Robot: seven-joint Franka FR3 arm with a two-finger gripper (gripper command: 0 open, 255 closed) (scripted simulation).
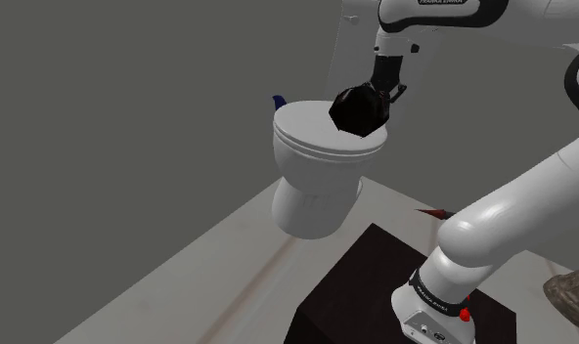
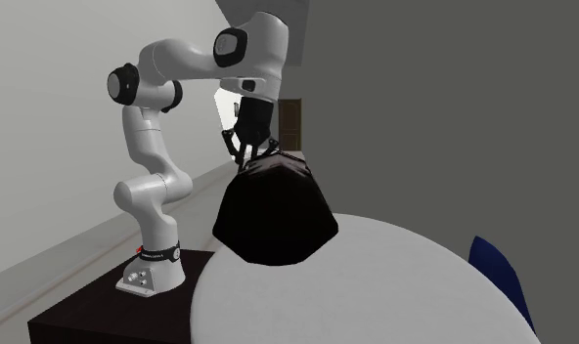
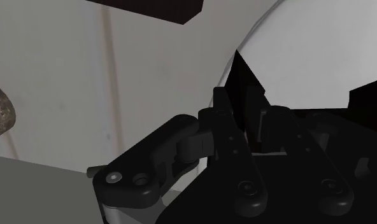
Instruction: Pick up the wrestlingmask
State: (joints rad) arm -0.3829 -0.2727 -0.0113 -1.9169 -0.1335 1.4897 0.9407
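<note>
Mask (image 1: 356, 112): black, faceted, hood-shaped; at the edge of the toilet lid (image 1: 302, 127) nearest the arm, peak up.
Contact with lid: cannot tell whether resting on the lid or just clear of it; in the second exterior view the lower edge of the mask (image 2: 275, 220) meets the white lid (image 2: 395, 283) with no visible gap.
Gripper (image 1: 380, 90): directly above the lid's arm-side edge, pointing down at the mask's peak (image 2: 256, 151).
Claw state: closed on the mask, by the look of it; in the wrist view the gripper (image 3: 248, 105) has a black wedge of the mask rising between its two fingers, both set close against it.
Weight: likely light, a hollow shell and not a solid block.
Stiffness: drawn rigid and angular; a real one would be soft cloth that sags and folds under a pinch.
Surface: plain matte black, no strap or handle showing; flat facets could slide between smooth pads.
Best hold: the narrow ridge at the peak, pinched across its thin side, well down from the tip.
Risk: swing or slip from a top-only pinch, or a drag across the lid toward its rim.
Behind the lid: small blue thing (image 1: 277, 101), well apart from the mask.
</note>
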